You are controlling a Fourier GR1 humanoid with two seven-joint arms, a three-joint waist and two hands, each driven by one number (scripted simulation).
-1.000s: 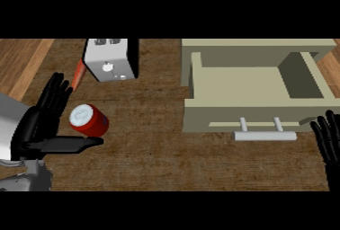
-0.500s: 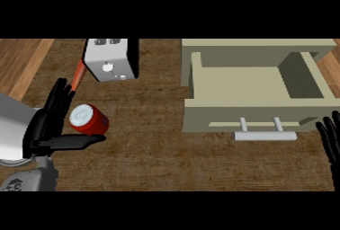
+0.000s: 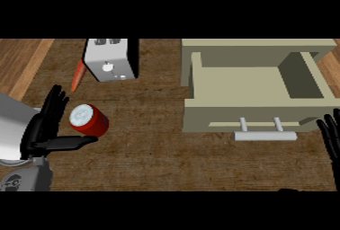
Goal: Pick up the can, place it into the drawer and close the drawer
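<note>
A red can with a pale lid stands upright on the brown counter at the left. My left hand is just left of it, fingers straight and pointing up, thumb stretched out below the can; it does not hold the can. The beige drawer at the right is pulled open and nothing shows inside it; its grey handle faces me. My right hand shows at the right edge below the drawer's front, fingers straight.
A white toaster stands at the back left, with a thin orange object lying beside it. Lighter wooden board runs along the far left edge.
My left hand has slid down and left a little, its thumb now lower under the can. The right hand has moved up slightly along the right edge. The can has not moved.
</note>
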